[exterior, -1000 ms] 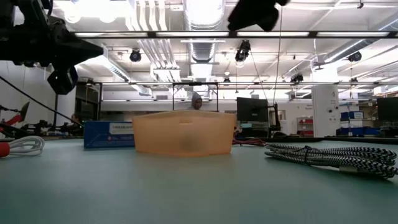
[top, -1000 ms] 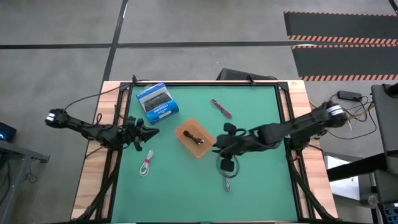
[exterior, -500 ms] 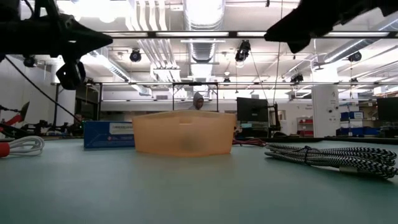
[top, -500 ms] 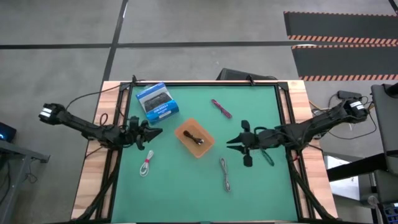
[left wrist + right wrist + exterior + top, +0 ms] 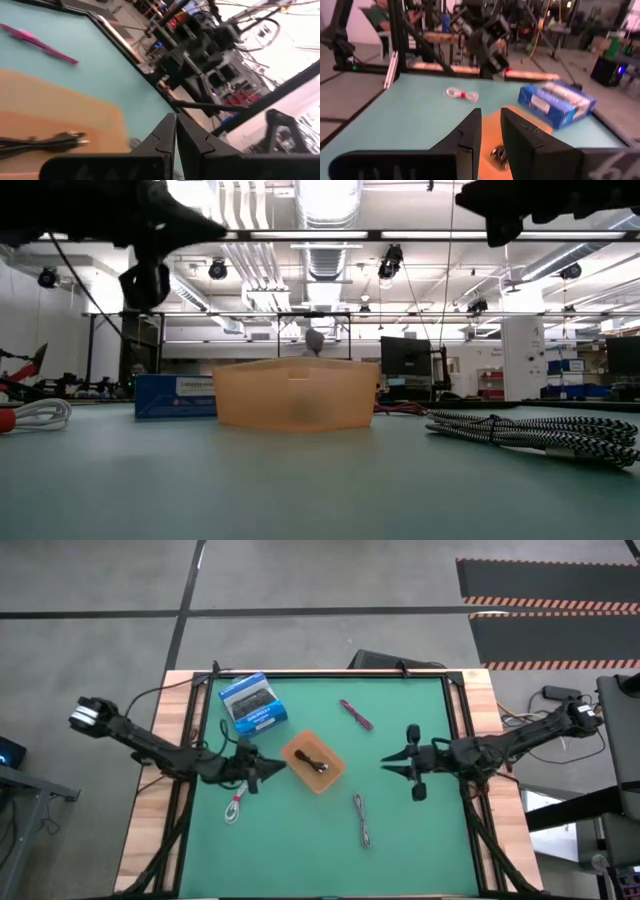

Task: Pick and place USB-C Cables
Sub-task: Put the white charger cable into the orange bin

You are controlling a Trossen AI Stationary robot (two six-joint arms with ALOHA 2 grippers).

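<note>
**Cable layout: one in tray, three on mat**

Left gripper pressed together, empty, beside the translucent orange tray. Right gripper slightly parted, holding nothing, right of the tray. A dark cable lies inside. Braided grey cable, coiled white cable and thin pink cable lie on the green mat.

The tabletop has a green surface inside a wooden border. Lying directly on it:

- Orange tray, between the left end effector and the right end effector.
- Blue-and-white box, near the left end effector.
- White cable, just beside the left end effector.
- Pink cable.
- Grey cable, nearer the right end effector.
</note>
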